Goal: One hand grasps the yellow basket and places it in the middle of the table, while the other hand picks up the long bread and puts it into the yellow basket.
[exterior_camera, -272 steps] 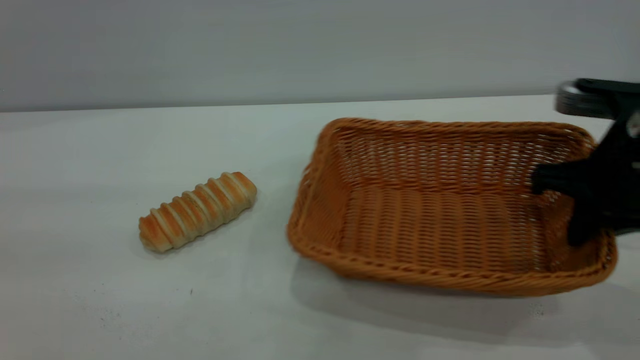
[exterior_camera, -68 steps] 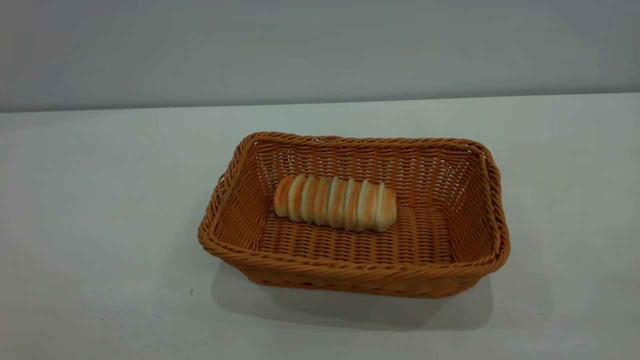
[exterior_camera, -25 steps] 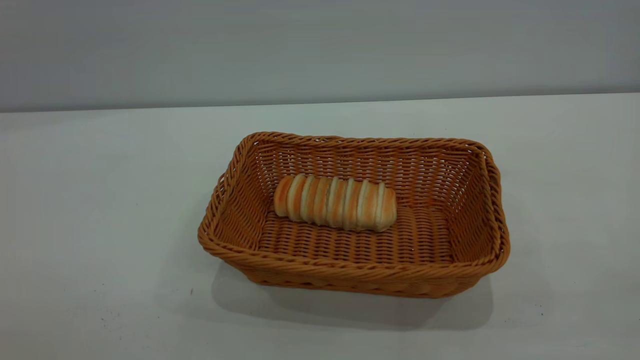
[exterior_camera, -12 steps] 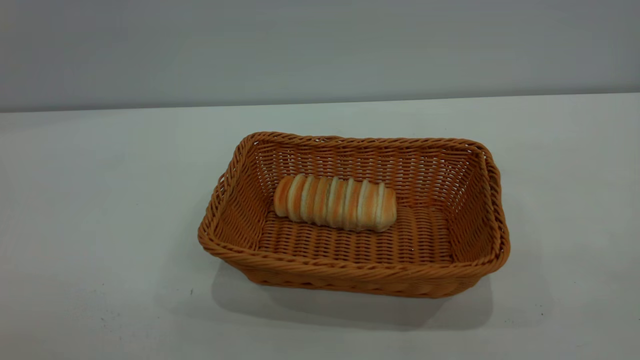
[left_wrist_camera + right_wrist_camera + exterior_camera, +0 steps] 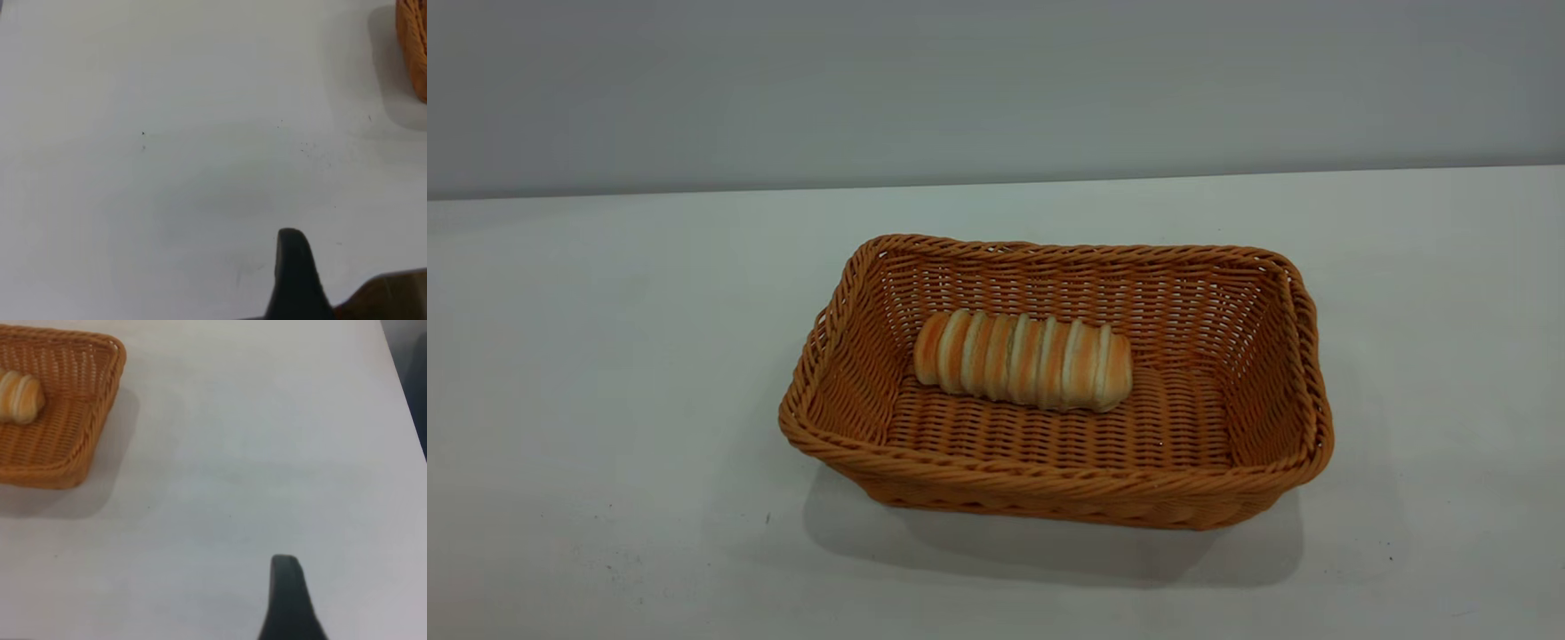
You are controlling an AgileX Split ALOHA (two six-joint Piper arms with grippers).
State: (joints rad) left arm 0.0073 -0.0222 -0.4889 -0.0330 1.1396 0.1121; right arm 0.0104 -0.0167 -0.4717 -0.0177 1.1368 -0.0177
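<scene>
The yellow basket (image 5: 1280, 373) stands on the white table (image 5: 605, 311), near its middle. The long bread (image 5: 1023, 360) lies lengthwise on the basket's ribbed bottom, toward the back wall. Neither arm shows in the exterior view. My left gripper (image 5: 293, 280) hangs over bare table, well off to the basket's side; only a corner of the basket (image 5: 413, 47) shows in that view. My right gripper (image 5: 287, 600) is also over bare table, away from the basket (image 5: 80, 420), where one end of the bread (image 5: 20, 397) shows. Both grippers hold nothing.
A plain grey wall runs behind the table. The table's edge (image 5: 403, 407) shows in the right wrist view with dark space beyond it. A brown surface (image 5: 393, 297) shows beside the left gripper. A few dark specks (image 5: 767, 518) mark the tabletop.
Over the last second nothing has moved. Earlier, the basket was shifted from the right to the middle and the bread went from the table into it.
</scene>
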